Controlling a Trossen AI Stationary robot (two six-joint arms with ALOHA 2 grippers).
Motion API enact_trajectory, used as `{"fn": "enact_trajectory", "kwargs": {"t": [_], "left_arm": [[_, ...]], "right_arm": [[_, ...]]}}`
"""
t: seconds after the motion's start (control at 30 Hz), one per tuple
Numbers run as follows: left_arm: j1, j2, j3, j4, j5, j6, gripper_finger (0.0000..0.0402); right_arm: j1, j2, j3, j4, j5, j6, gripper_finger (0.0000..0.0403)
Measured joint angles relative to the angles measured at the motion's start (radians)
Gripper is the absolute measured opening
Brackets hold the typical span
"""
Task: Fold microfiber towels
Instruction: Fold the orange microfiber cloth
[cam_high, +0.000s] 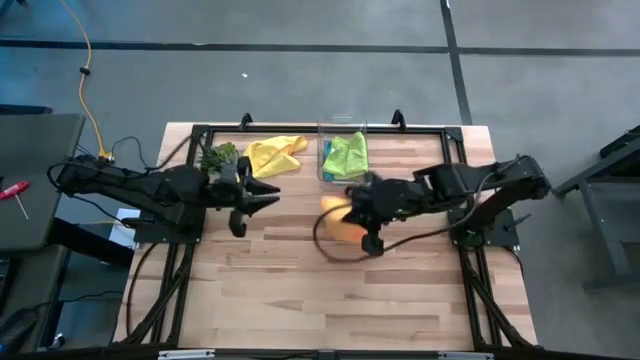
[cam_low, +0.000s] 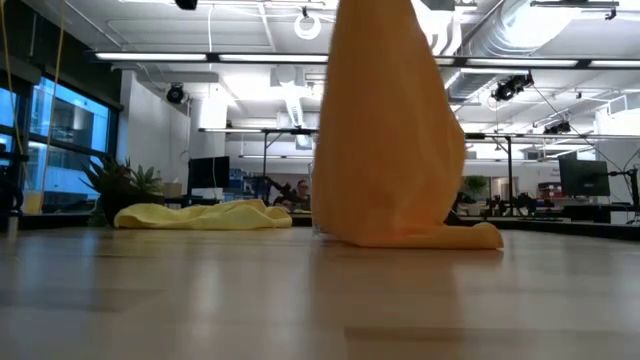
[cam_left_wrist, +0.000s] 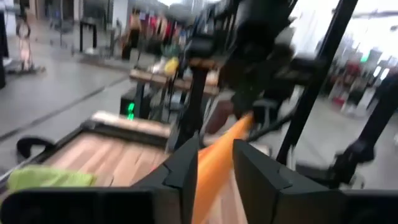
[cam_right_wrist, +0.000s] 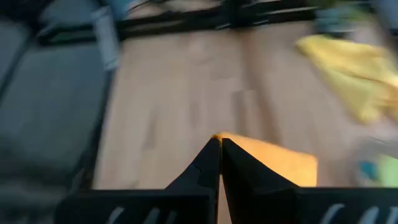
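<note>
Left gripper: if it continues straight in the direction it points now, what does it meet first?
Most likely the orange towel, which hangs right ahead from the right gripper. The left gripper points across the table toward it. Depth is unclear, so I cannot judge the gap.

no readable text, labels or signs

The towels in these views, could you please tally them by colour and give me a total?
Orange towel: 1, hanging from the shut right gripper
Yellow towel: 1, lying on the table
Lime green towel: 1, in the clear box
Teal towel: 1, an edge showing beside the lime green one
Total: 4 towels visible
</note>
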Motion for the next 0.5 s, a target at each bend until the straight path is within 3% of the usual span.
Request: {"fn": "enact_trajectory", "kwargs": {"t": [0.23,0.37,0.5], "left_arm": [[0.0,0.048,0.006,-0.045,0.0,-0.017,0.0155],[-0.009,0.095,0.006,-0.06,0.019,-0.035,0.0184],[-0.013,0.176,0.006,-0.054,0.073,-0.037,0.0202]], "right_arm": [[0.013,0.111,0.042,-0.077,-0.268,-0.036,0.0],[0.063,0.15,-0.029,-0.097,-0.346,0.001,0.0],[0.12,0.152,-0.132,-0.067,-0.351,0.048,0.0]]}}
